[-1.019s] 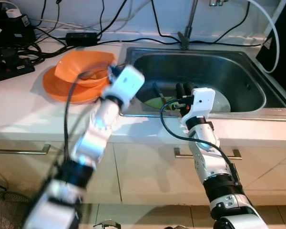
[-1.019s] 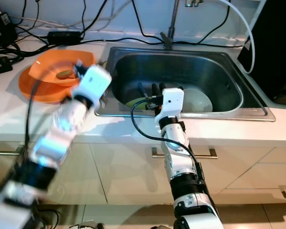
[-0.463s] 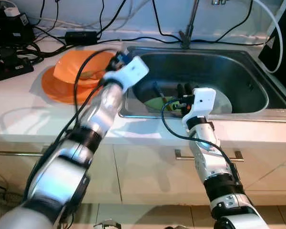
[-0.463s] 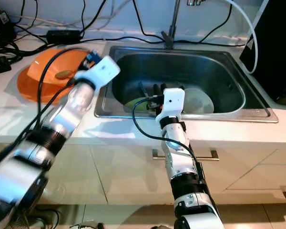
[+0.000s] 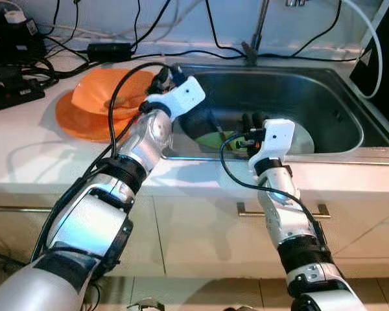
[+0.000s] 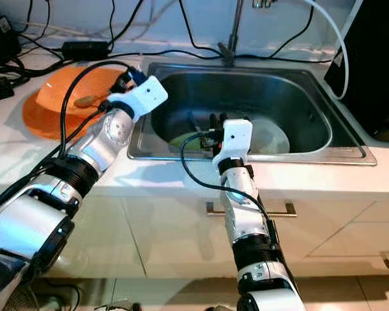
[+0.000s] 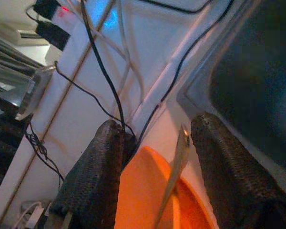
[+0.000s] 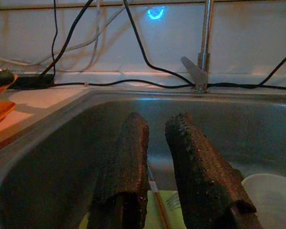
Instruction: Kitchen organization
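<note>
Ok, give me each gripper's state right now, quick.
Left gripper: open, empty, at the orange bowl beside the sink.
Right gripper: fingers slightly apart, holding nothing, over the sink.

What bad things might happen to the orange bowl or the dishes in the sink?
The left gripper, fingers open, hovers by the orange bowl, which sits tilted on the orange plate; a nudge might tip it. The right gripper hangs above the green plate and white plate, and might knock them.
</note>
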Motion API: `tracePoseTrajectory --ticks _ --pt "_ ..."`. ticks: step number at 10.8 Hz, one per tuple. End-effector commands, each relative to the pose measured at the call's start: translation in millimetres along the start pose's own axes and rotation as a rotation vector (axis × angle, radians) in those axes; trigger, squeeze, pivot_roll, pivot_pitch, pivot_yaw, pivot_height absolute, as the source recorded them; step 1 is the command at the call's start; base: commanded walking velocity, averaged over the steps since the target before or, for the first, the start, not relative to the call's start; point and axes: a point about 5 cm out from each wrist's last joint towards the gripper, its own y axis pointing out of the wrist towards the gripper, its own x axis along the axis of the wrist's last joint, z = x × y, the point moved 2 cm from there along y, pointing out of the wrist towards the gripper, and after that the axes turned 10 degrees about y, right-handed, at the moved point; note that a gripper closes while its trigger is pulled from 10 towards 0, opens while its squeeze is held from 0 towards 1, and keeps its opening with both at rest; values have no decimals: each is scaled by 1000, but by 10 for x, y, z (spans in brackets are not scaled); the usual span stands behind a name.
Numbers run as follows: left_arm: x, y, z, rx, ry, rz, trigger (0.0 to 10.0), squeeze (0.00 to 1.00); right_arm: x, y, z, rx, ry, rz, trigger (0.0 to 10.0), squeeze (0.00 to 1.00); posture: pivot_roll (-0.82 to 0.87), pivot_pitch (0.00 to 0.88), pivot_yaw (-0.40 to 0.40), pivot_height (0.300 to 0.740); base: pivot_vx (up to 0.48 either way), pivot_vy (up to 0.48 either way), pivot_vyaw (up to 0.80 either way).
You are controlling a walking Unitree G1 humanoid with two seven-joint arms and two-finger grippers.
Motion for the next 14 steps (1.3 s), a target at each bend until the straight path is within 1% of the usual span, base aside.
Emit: tracePoseTrajectory --ticks 1,3,4,10,12,14 --pt "50 35 80 27 23 -3 10000 0 73 41 2 -4 1 -21 10000 0 18 0 1 740 0 0 0" --pt "21 51 68 15 37 26 10000 0 73 41 0 -5 -1 -21 10000 0 14 0 1 740 0 0 0" --pt "25 51 47 3 43 28 0 0 70 37 -4 -7 -2 -20 10000 0 14 0 1 740 0 0 0" --pt "41 37 -45 -25 47 20 0 0 27 -5 -34 -26 -4 -10 10000 0 -12 0 13 740 0 0 0" --pt "55 42 -34 -22 51 17 0 0 31 -25 -79 -43 -6 -13 10000 0 -19 0 17 740 0 0 0" --pt "58 43 -33 -21 57 17 0 0 9 -27 -78 -46 -5 -6 10000 0 -8 0 15 740 0 0 0"
